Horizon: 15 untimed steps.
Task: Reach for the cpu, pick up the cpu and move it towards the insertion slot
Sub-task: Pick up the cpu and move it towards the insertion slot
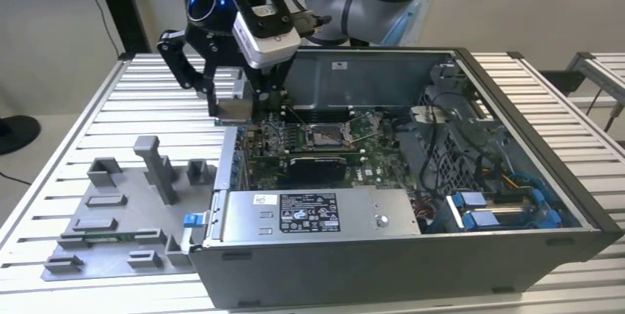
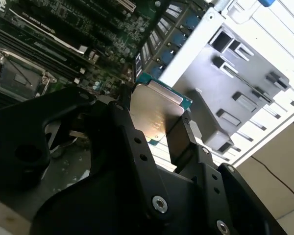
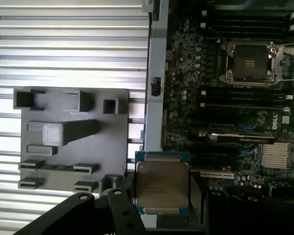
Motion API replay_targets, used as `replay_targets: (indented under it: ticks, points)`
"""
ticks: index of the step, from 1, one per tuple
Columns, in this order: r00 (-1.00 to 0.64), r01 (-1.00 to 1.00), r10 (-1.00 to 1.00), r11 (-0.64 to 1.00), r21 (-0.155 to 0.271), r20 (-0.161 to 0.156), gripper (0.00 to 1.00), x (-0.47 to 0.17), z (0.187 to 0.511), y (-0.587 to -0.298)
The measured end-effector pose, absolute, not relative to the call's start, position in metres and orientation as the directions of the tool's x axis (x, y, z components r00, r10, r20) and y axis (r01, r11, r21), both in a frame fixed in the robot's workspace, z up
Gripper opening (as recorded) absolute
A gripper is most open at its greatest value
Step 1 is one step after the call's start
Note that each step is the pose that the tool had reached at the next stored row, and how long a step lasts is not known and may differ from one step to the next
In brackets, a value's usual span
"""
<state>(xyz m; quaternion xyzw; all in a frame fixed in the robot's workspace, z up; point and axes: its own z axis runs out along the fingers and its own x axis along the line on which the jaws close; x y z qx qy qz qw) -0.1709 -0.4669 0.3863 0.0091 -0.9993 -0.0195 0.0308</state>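
Note:
The cpu (image 1: 234,110) is a flat square chip with a silvery top and a thin green edge. My gripper (image 1: 236,103) is shut on it, one black finger on each side. It hangs above the rear wall of the open computer case, at the exterior view's left. In both wrist views the cpu (image 3: 161,182) (image 2: 156,113) sits between the black fingers (image 2: 180,139). The insertion slot (image 1: 326,135) is a square socket with a shiny metal frame on the green motherboard, some way off from the chip. The slot (image 3: 248,61) (image 2: 13,76) lies uncovered with its wire lever raised.
A grey fixture plate (image 1: 105,235) with upright blocks lies on the slatted metal table (image 1: 146,80) beside the case. Inside the case (image 1: 410,266) are a silver power supply (image 1: 312,215), black cables (image 1: 440,146) and blue drive brackets (image 1: 488,211).

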Motion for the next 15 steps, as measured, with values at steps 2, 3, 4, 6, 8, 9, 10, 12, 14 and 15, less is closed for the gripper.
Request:
replay_targets:
  ticks: [2,3,4,6,8,9,10,12,14,15]
  points:
    - [-0.998,-0.017,-0.019,0.999,0.039,0.062,0.00,-0.166,0.386,-0.467]
    - [-0.998,-0.017,-0.019,0.999,0.040,0.062,0.00,-0.164,0.386,-0.467]
    - [-0.998,-0.017,-0.019,0.999,0.040,0.062,0.00,-0.162,0.386,-0.467]
    - [-0.998,-0.017,-0.020,0.999,0.040,0.062,0.00,-0.157,0.386,-0.467]
    - [-0.998,-0.017,-0.019,0.999,0.040,0.062,0.00,-0.153,0.386,-0.467]
    - [-0.998,-0.017,-0.019,0.999,0.040,0.063,0.00,-0.150,0.386,-0.467]
    - [-0.998,-0.017,-0.019,0.999,0.040,0.063,0.00,-0.148,0.386,-0.467]
    - [-0.998,-0.017,-0.019,0.999,0.040,0.063,0.00,-0.143,0.386,-0.467]
    - [-0.998,-0.017,-0.019,0.999,0.040,0.063,0.00,-0.139,0.386,-0.467]
    - [-0.998,-0.017,-0.019,0.999,0.040,0.063,0.00,-0.137,0.386,-0.467]
